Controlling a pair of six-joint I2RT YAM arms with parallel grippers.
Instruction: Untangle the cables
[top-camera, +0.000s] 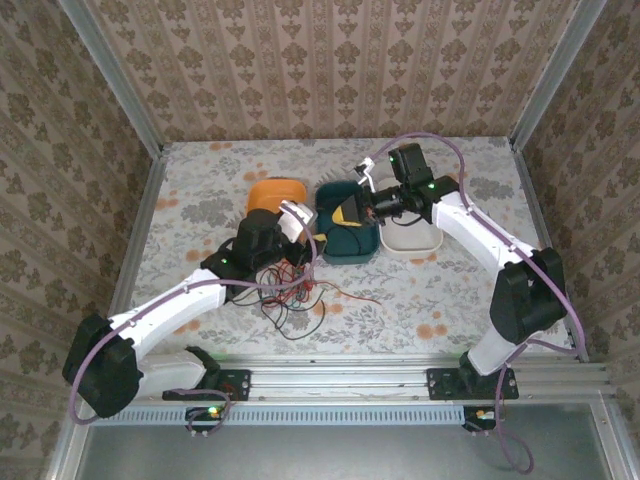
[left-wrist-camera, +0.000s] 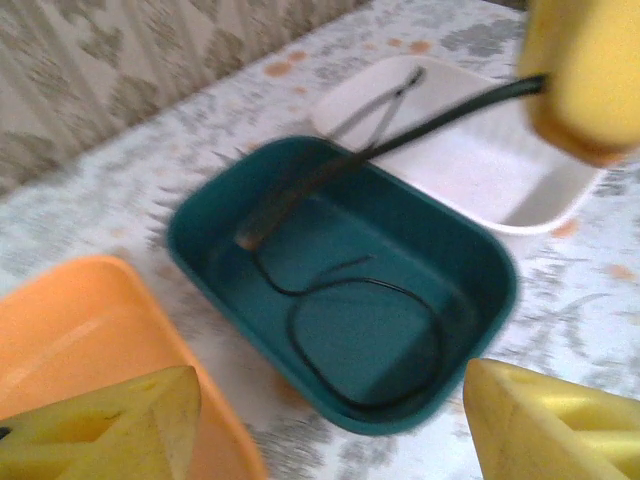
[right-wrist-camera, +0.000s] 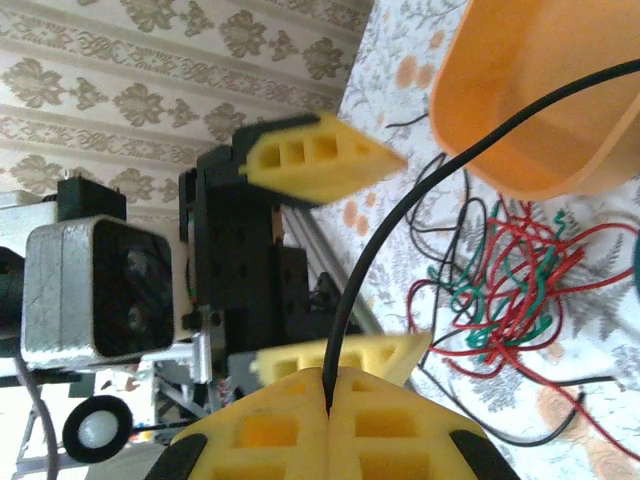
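Black cable (left-wrist-camera: 450, 118) pinched tight in right gripper (right-wrist-camera: 328, 385), its end trailing into teal tray (left-wrist-camera: 188, 232). Left gripper (left-wrist-camera: 330, 385) jaws wide apart over teal tray, by orange tray (left-wrist-camera: 80, 320). Remaining red, green and black cables (top-camera: 290, 285) tangled on table (top-camera: 190, 190), near the trays.

Soft, even light from above fills the top view: the floral-patterned table top (top-camera: 200, 200) is bright, shadows are faint, and detail is acceptably sharp. The left wrist view is smeared by blur. The deep teal plastic bin (left-wrist-camera: 420, 215) has soft edges, the shallow white plastic tray (left-wrist-camera: 500, 170) looks washed out, and the near yellow foam fingertips (left-wrist-camera: 120, 425) are unfocused. In the right wrist view the lower left corner is blown out white, the tangle of thin red, green and black cables (right-wrist-camera: 510, 280) is fairly crisp, and the yellow foam pads (right-wrist-camera: 260, 430) nearest the lens are blurry.
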